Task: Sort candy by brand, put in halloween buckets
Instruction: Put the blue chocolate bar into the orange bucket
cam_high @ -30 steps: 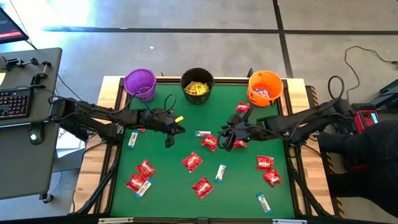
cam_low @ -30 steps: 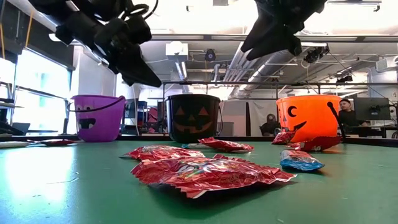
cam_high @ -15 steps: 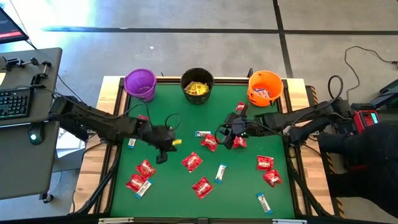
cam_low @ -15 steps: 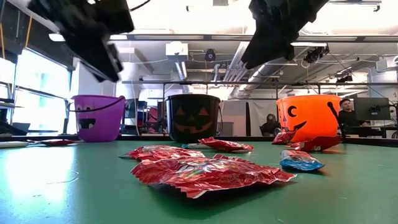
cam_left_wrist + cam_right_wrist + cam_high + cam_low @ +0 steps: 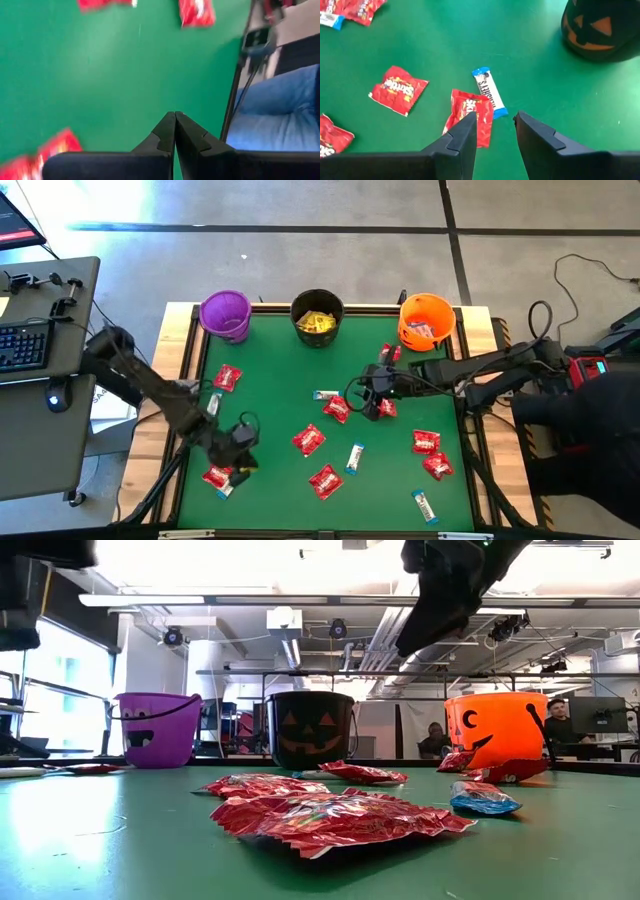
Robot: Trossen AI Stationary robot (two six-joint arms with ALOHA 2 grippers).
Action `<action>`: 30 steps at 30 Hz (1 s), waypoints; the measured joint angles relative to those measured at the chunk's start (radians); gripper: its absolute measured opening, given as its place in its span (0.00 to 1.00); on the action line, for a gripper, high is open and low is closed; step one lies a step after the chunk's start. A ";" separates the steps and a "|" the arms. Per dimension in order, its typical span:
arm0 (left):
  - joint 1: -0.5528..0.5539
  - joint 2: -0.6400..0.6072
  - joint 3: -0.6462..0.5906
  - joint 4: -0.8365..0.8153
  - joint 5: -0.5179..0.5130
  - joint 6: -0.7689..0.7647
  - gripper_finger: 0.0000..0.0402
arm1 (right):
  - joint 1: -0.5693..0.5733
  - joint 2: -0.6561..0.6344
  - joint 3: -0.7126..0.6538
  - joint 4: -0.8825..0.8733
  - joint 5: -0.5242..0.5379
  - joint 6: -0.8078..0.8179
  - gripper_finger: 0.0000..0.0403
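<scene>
Green table (image 5: 280, 380) — left gripper (image 5: 175, 120) closed, right gripper (image 5: 495, 125) parted above candy (image 5: 470, 115).

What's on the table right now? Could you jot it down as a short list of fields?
Buckets: purple, black, orange, along the far edge
Black bucket: holds yellow packets
Loose candy: red packets and white-and-blue bars on the green mat
Left pincer: shut, empty, near corner
Right pincer: open, above a red packet

Three buckets line the counter's (image 5: 270, 370) far edge: purple bucket (image 5: 225, 314) left, black bucket (image 5: 317, 316) middle, orange bucket (image 5: 426, 321) right. Red packets (image 5: 308, 440) scatter mid-counter. Left gripper (image 5: 240, 460) near-left, right gripper (image 5: 366, 397) centre-right.
</scene>
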 joint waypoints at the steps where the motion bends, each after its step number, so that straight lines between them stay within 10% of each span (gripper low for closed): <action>1: -0.027 0.009 0.012 -0.027 -0.002 -0.040 0.00 | 0.000 0.000 0.000 0.000 0.000 -0.015 0.31; 12: -0.143 0.211 0.203 -0.257 0.087 -0.281 0.02 | 0.000 0.000 0.000 0.001 0.018 -0.038 0.31; 30: -0.127 0.370 0.240 -0.398 0.120 -0.602 0.45 | 0.000 0.000 0.000 0.005 0.026 -0.042 0.31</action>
